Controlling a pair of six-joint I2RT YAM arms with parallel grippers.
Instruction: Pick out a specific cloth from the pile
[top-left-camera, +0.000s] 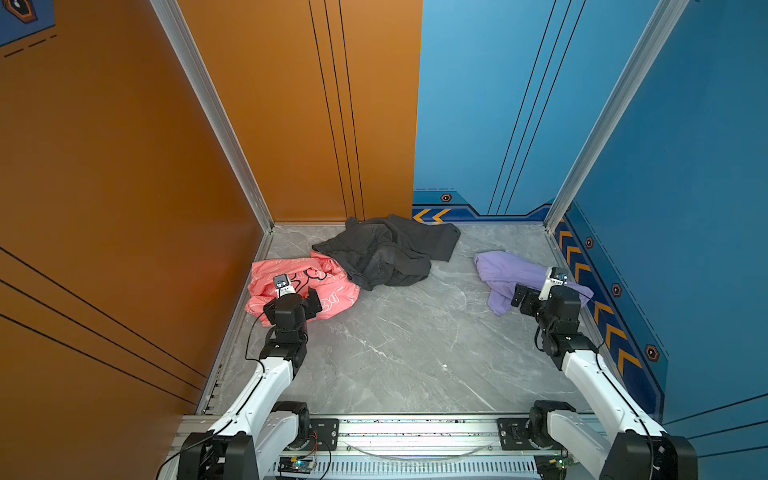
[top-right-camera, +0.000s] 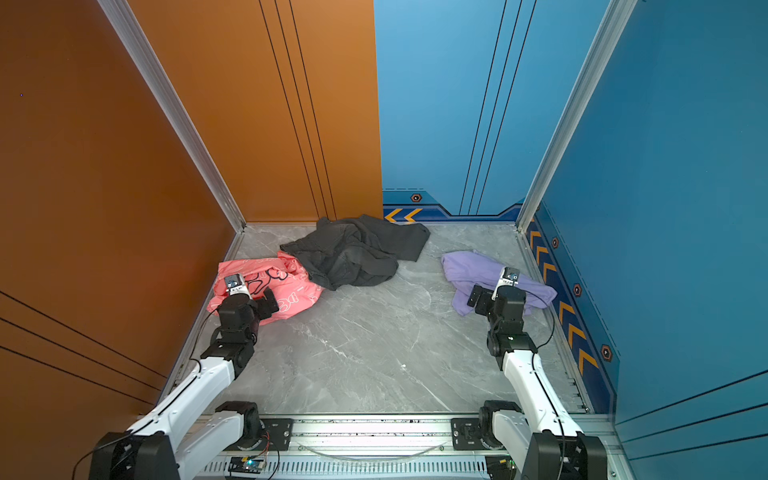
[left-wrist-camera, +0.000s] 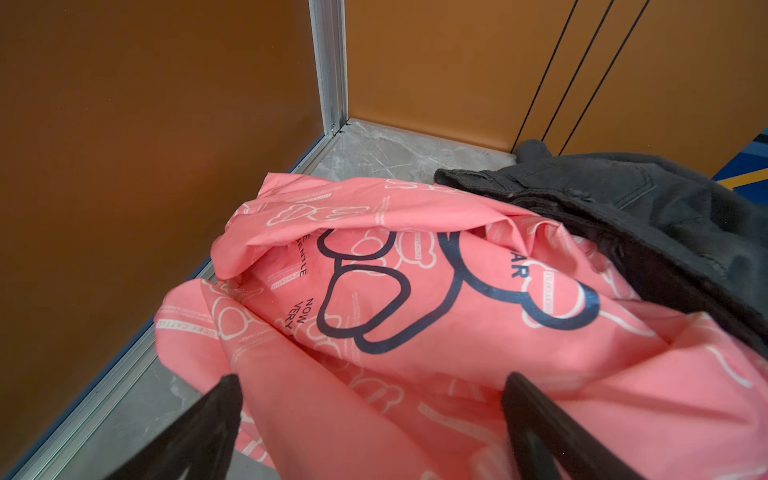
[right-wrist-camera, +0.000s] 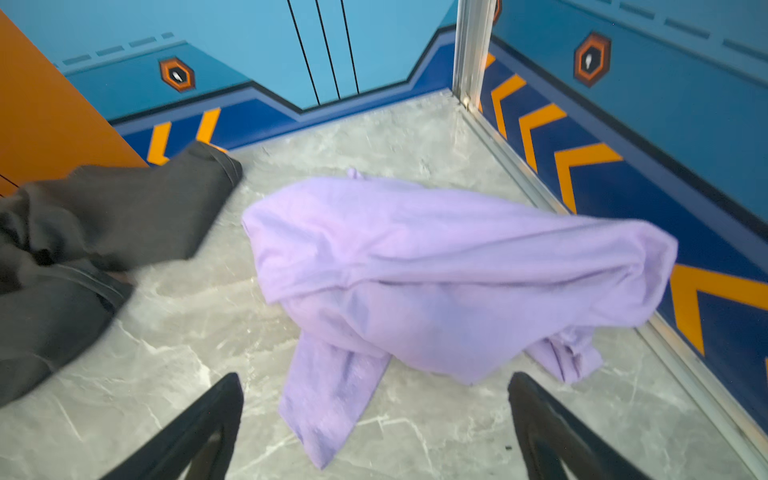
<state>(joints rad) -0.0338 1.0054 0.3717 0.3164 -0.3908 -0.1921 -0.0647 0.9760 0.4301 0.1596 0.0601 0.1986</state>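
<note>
The lavender cloth (top-left-camera: 505, 270) (top-right-camera: 469, 270) (right-wrist-camera: 436, 270) lies crumpled on its own on the marble floor at the right, near the blue wall. The pile (top-left-camera: 357, 266) at the back left now shows a coral-pink printed cloth (top-left-camera: 336, 286) (left-wrist-camera: 415, 332) and a dark grey garment (top-left-camera: 386, 249) (top-right-camera: 353, 249) overlapping it. My right gripper (top-left-camera: 538, 289) (right-wrist-camera: 376, 380) hovers open at the lavender cloth's near edge, a loose strip of it lying on the floor between the fingers. My left gripper (top-left-camera: 297, 291) (left-wrist-camera: 372, 380) stands open over the coral-pink cloth, gripping nothing.
An orange wall (top-left-camera: 124, 187) closes the left side and a blue wall (top-left-camera: 685, 208) the right, with aluminium posts (top-left-camera: 582, 166) at the back corners. Bare grey marble floor (top-left-camera: 415, 340) lies between the arms. A metal rail (top-left-camera: 415, 428) runs along the front.
</note>
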